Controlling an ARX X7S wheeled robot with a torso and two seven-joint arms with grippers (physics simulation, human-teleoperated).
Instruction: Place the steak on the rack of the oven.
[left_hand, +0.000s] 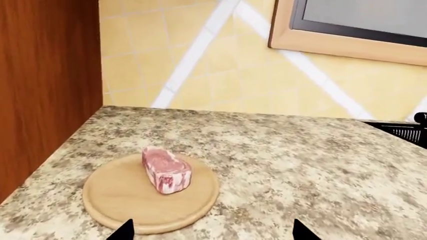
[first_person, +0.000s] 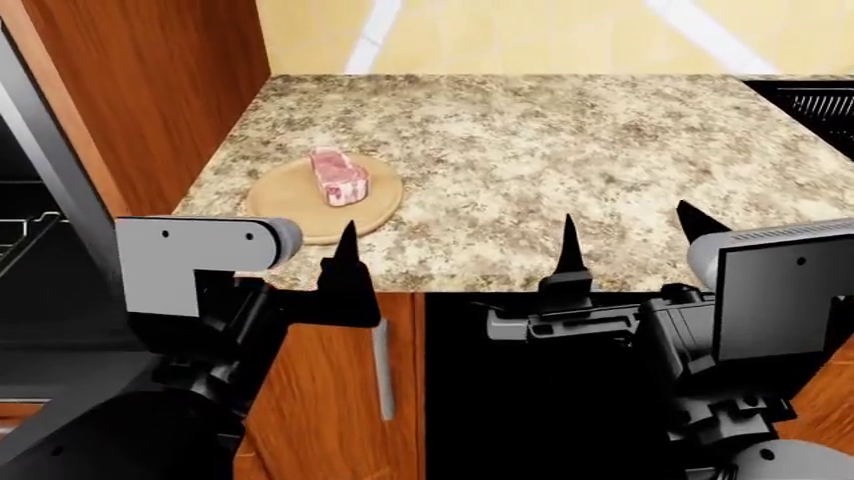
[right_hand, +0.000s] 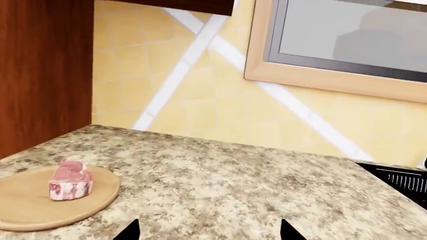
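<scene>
The steak (first_person: 339, 177), pink with white fat, lies on a round tan wooden board (first_person: 287, 215) at the left of the granite counter. It also shows in the left wrist view (left_hand: 165, 170) and the right wrist view (right_hand: 69, 180). My left gripper (left_hand: 213, 232) is open and empty, held before the counter's front edge, just right of the board. My right gripper (first_person: 633, 235) is open and empty, further right at the front edge. The oven (first_person: 40, 310) stands open at the far left, with part of its wire rack (first_person: 27, 235) showing.
A brown wooden cabinet side (first_person: 147, 90) rises right beside the board. A black grate (first_person: 814, 100) lies at the counter's far right. A tiled wall with a framed window (left_hand: 347, 35) backs the counter (first_person: 561, 150). A cabinet door handle (first_person: 383, 370) is below the edge.
</scene>
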